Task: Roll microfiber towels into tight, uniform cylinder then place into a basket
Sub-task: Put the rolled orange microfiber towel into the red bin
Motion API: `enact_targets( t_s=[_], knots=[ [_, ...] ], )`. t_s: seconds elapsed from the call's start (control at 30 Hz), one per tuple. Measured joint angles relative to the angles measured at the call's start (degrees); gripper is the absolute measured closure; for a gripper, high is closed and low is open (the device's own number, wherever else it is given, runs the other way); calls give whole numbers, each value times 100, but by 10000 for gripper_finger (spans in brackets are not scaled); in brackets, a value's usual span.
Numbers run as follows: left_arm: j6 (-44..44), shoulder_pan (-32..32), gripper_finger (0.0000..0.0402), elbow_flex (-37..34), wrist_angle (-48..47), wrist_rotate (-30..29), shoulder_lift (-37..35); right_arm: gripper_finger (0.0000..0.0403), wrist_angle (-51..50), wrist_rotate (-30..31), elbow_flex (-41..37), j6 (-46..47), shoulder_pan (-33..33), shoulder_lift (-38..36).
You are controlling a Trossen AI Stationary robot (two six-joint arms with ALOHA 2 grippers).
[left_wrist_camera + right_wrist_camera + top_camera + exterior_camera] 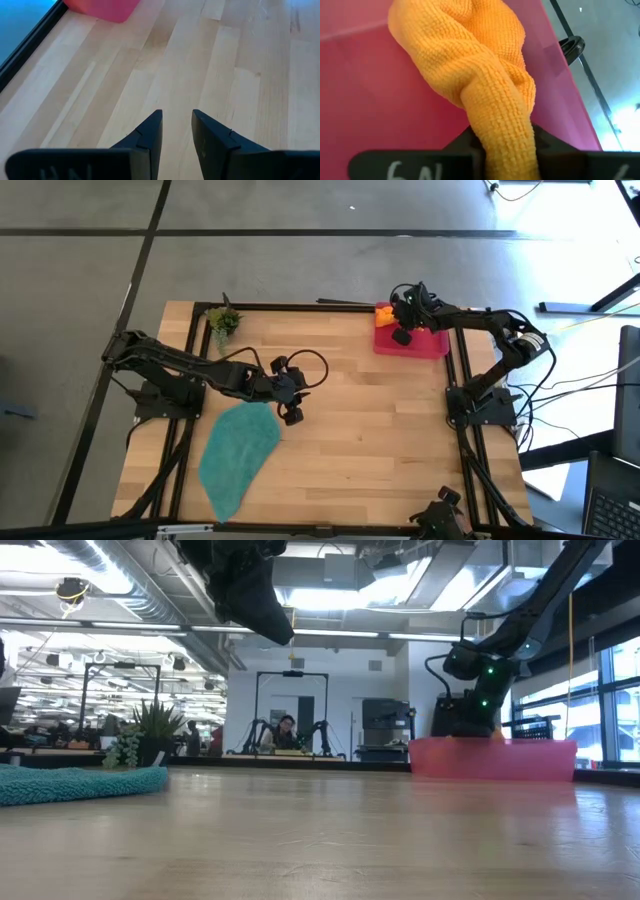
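The orange towel (pixel 465 55), bunched into a thick roll, lies in the pink-red basket (pixel 432 346) at the table's far right, against the basket's far left corner (pixel 383 311). My right gripper (pixel 502 140) is down in the basket, shut on this towel. The teal towel (pixel 238 452) lies spread flat on the table at the near left and shows in the low view as a low strip (pixel 80 783). My left gripper (pixel 177 115) hangs open above bare wood just beyond the teal towel's far edge (pixel 292 412), touching nothing. My right gripper pinches one end of the orange roll (pixel 500 125) between its two fingers. The fingers slant down into the basket. The thicker part of the roll lies beyond the fingers on the basket's floor (pixel 360 100).
A small potted plant (pixel 222 322) stands at the table's far left corner. A black frame rail runs round the table's edge. Bare wood lies between the teal towel and the basket. A person sits in the room far behind the table.
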Motion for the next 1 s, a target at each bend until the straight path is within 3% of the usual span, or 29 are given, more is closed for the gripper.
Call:
enact_targets(
  t_s=[0.27,0.4,0.67,1.0],
  knots=[
    [-14,0,306,0,0,0,0,277,0,11,0,60,2,-2],
    [-42,0,306,0,0,0,0,239,-4,458,0,313,3,-4],
    [-42,-2,306,0,0,0,0,177,-35,604,0,304,118,-7],
    [-49,-2,306,0,0,0,0,159,-69,916,0,662,149,-7]
  ],
)
